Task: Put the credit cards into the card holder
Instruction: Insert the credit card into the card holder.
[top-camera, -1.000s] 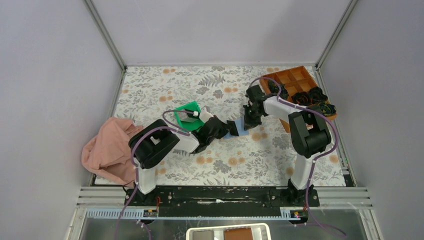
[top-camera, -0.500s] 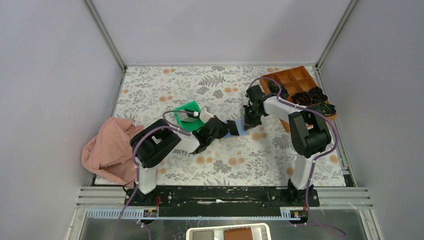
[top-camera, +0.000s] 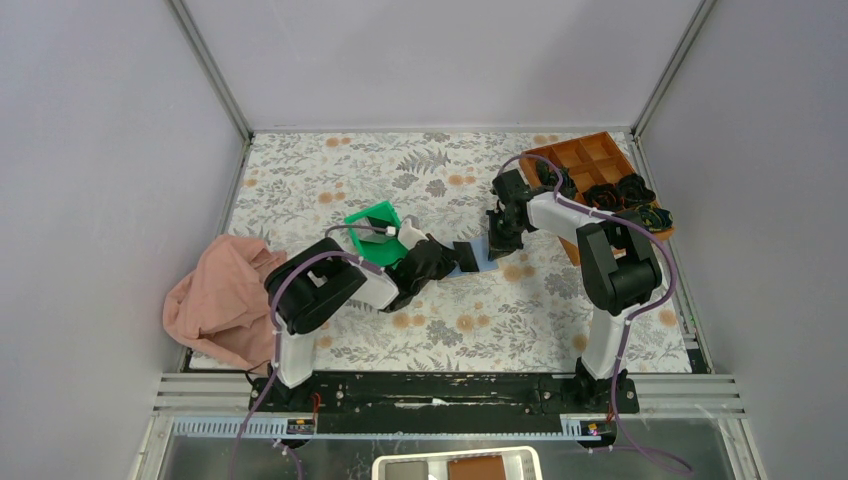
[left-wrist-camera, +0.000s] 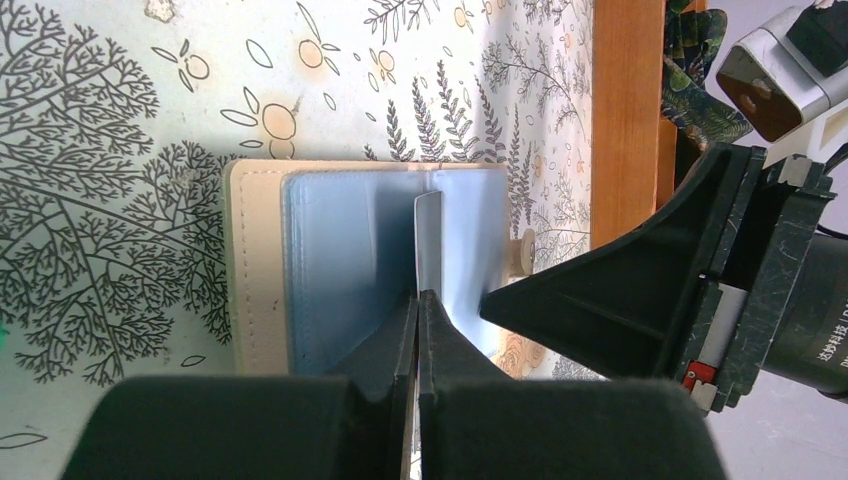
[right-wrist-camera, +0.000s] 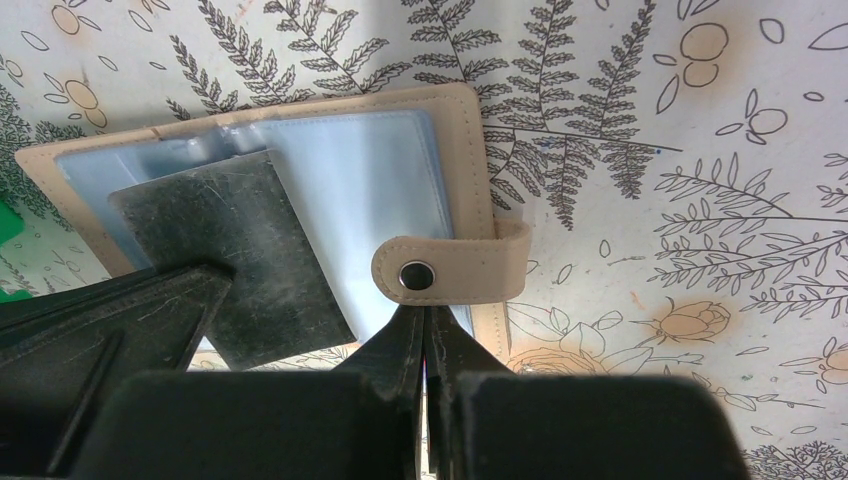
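a: what lies on the floral surface (top-camera: 330, 180)?
b: the card holder (right-wrist-camera: 350, 160), open, mid-right; right pincer (right-wrist-camera: 425, 335) closed on its edge by the tab (right-wrist-camera: 450, 268)
a: the credit card (right-wrist-camera: 235, 255)?
b: clamped in the closed left pincer (left-wrist-camera: 417, 303), over the blue inner face

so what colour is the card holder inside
Card holder inside is light blue; clearest in right wrist view.

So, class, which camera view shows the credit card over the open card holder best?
The right wrist view: the credit card shows its broad dark face over the blue inner side of the card holder. The left wrist view shows the credit card only edge-on, a thin pale strip. The top external view shows just a small dark patch.
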